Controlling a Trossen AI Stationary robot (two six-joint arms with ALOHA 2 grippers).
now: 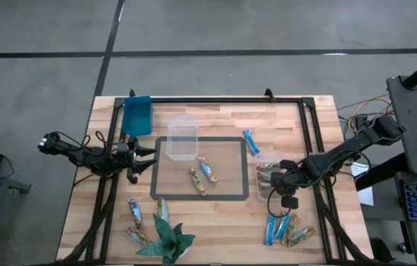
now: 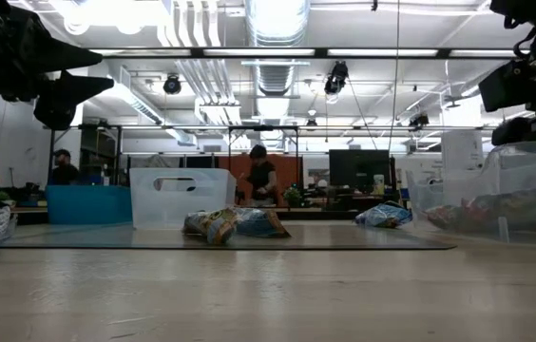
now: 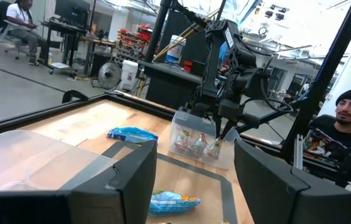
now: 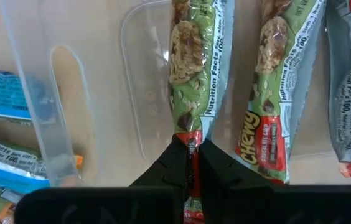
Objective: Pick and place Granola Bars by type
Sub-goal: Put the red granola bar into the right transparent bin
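Two arms reach in over the tabletop [image 1: 216, 118] from opposite sides. The right claw [image 4: 191, 163] points down into a clear tub [image 1: 268, 174] at the right, pinched shut on the end of a green-wrapped granola bar [image 4: 194, 68] lying beside others. The left claw [image 1: 143, 160] hovers level, its fingers apart and holding nothing, beside an empty tub [image 1: 181, 138].
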